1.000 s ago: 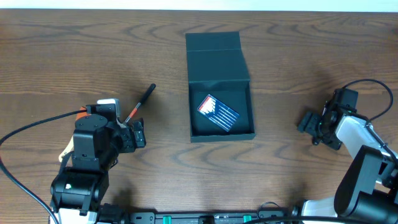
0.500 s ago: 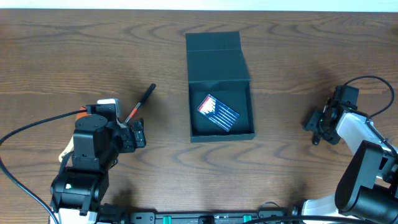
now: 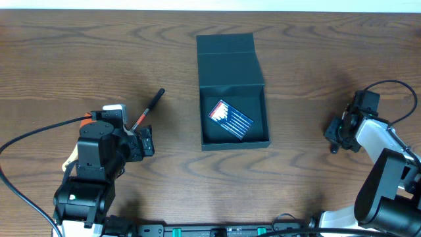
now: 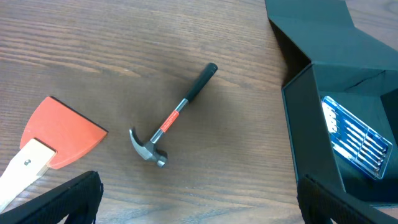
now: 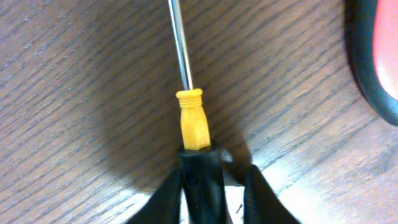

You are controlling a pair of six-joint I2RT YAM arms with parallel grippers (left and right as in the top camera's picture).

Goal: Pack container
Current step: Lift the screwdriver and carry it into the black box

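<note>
The container [image 3: 229,62] lies open at the table's middle, its lid flap folded back, and it shows at the right of the left wrist view [image 4: 336,37] too. Inside it rests a clear case of small blue-handled tools [image 3: 231,119]. A screwdriver [image 5: 189,124] with a yellow neck, black handle and steel shaft lies on the wood at the far right. My right gripper [image 5: 208,186] is shut on its black handle. Well above the table left of the container, my left gripper [image 4: 199,205] hangs open with nothing between its fingers.
A small hammer [image 4: 171,118] with a black and red handle lies left of the container. An orange scraper [image 4: 59,134] with a wooden handle lies further left. A red, black-edged tool handle [image 5: 376,50] sits just beside the screwdriver.
My right gripper has closed from wide open onto the screwdriver handle and shifted slightly. The left arm, hammer and container have not moved.
</note>
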